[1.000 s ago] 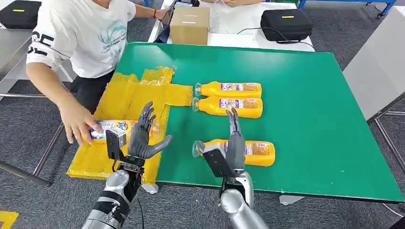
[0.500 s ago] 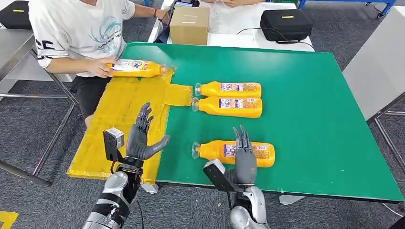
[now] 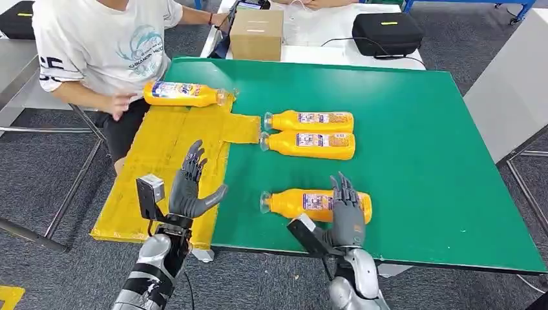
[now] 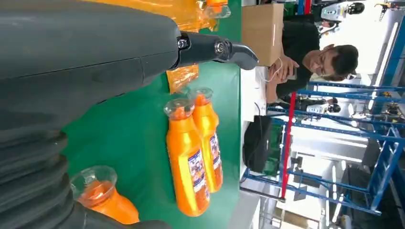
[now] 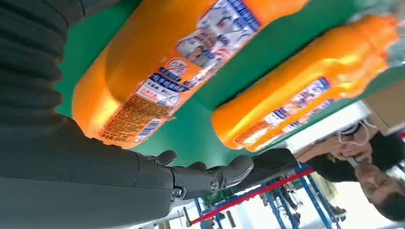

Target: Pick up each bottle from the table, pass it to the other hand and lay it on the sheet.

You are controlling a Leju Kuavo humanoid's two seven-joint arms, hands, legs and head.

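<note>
Hovering over the near bottle (image 3: 316, 205), the right hand (image 3: 347, 210) is sitting at that bottle's base end with fingers spread and holding nothing; whether it is touching the bottle, I cannot tell. The bottle is lying flat on the green table (image 3: 426, 148), long axis running across the robot's front, cap pointing toward the robot's left. The right hand is plainly the nearer one. The left hand (image 3: 191, 187) is hanging open, fingers apart and thumb out, over the near part of the yellow sheet (image 3: 161, 155), well apart from the bottle's cap. Judging by this, the coming move is calling for the right hand to close across the bottle's short axis. Two more bottles (image 3: 309, 132) are lying side by side farther back, parallel to the near one, and a fourth bottle (image 3: 183, 93) is lying at the sheet's far edge beside a person's hand (image 3: 120, 103). The right wrist view is showing the label and bottle base right beside the palm, the thumb (image 5: 217, 176) clear of the plastic, which the head view is hiding behind the hand's back.
</note>
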